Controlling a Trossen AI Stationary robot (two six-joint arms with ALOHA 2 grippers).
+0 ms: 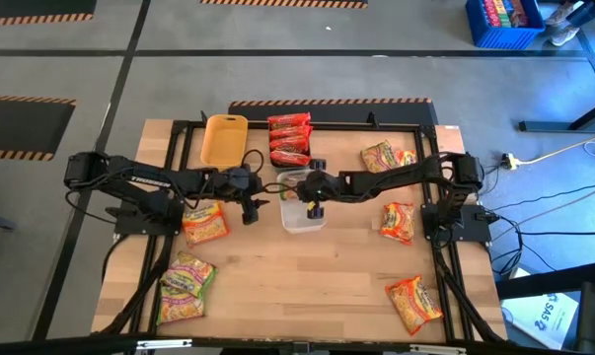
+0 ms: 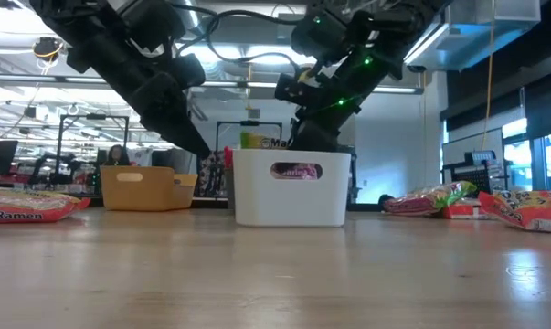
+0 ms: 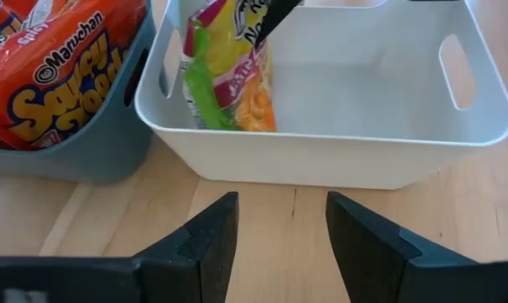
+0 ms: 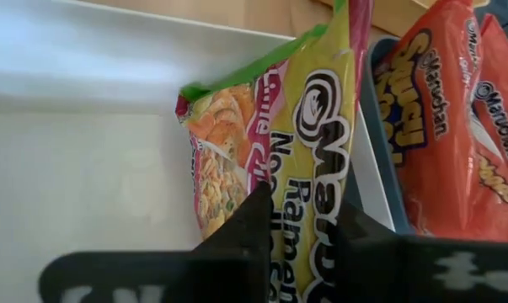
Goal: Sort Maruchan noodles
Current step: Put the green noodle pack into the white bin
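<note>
**Green-pink packet held inside the white bin**

The right tool (image 4: pixel 300 227) is down inside the white plastic bin with cut-out handles (image 1: pixel 302 219) at the middle of the wooden worktop (image 1: pixel 307 286). Its two dark fingers are pinched narrow on a green, pink and yellow crinkly Maruchan ramen packet (image 4: pixel 296 126), which stands on edge against the bin's wall on the side nearest the blue-grey bin (image 3: pixel 85 156). That blue-grey bin touches the white one and holds red-orange Maruchan packets (image 1: pixel 289 138).

The left tool (image 3: pixel 275 231) hovers just beside the white bin, outside it, with its fingers apart and nothing between them; bare wood shows in the gap.

An orange-yellow plastic tray (image 1: pixel 223 140) sits at the far edge, next to the blue-grey bin. Three packets (image 1: pixel 185 281) lie on the left arm's side of the worktop, an orange-yellow one near the arm and two green-pink ones overlapping closer to the near edge. Three orange-yellow packets (image 1: pixel 398 221) and a green-yellow one lie on the right arm's side: two overlapping at the far edge, one midway, one at the near corner.
</note>
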